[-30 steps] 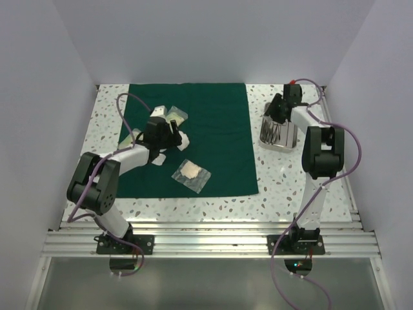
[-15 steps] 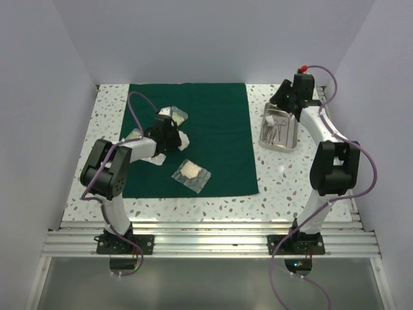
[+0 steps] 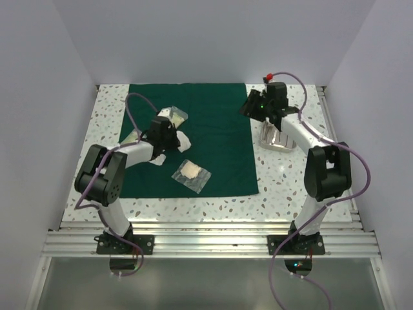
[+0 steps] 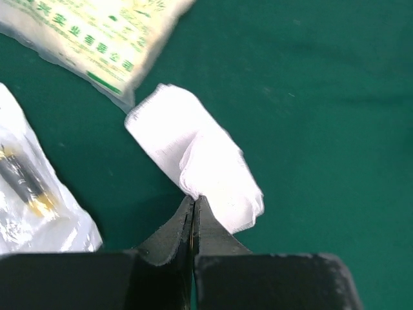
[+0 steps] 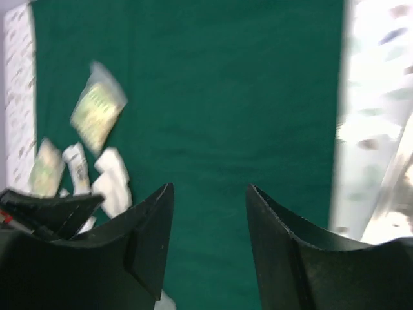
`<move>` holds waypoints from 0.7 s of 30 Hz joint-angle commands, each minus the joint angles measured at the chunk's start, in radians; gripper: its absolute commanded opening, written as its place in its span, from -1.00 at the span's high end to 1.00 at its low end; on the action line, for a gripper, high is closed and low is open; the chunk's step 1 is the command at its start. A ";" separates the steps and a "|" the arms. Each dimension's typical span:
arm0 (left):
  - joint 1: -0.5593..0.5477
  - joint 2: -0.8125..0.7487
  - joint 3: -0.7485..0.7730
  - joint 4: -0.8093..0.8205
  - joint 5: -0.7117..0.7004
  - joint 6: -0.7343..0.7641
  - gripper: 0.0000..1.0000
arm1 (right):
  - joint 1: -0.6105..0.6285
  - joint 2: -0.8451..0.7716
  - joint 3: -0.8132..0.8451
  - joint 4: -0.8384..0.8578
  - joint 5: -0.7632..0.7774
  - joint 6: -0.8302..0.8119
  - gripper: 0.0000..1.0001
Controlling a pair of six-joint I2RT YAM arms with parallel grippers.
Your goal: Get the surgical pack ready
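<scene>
The dark green cloth (image 3: 213, 123) lies flat on the table. On its left part sit a loose white gauze (image 3: 182, 139) and clear gauze pouches (image 3: 175, 115) (image 3: 191, 174). My left gripper (image 3: 173, 137) is down on the cloth. In the left wrist view its jaws (image 4: 193, 199) are shut on the near edge of the white gauze (image 4: 193, 155), which bunches at the tips. My right gripper (image 3: 250, 107) hangs open and empty over the cloth's right edge; its wrist view shows only the cloth (image 5: 213, 97) between the fingers. The steel tray (image 3: 276, 138) stands right of the cloth, partly hidden by the right arm.
A printed gauze pouch (image 4: 97, 32) and another pouch with a dark item (image 4: 26, 194) lie close to the left fingers. A further pouch (image 3: 132, 137) lies at the cloth's left edge. White walls close in the speckled table (image 3: 290, 181) on three sides.
The left gripper went from open to shut on the white gauze. The right arm swung left from over the steel tray to the cloth's right edge, still open.
</scene>
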 commanded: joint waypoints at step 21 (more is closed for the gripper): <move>-0.011 -0.203 -0.140 0.290 0.350 -0.004 1.00 | 0.255 0.192 -0.092 0.497 -0.414 0.160 -0.49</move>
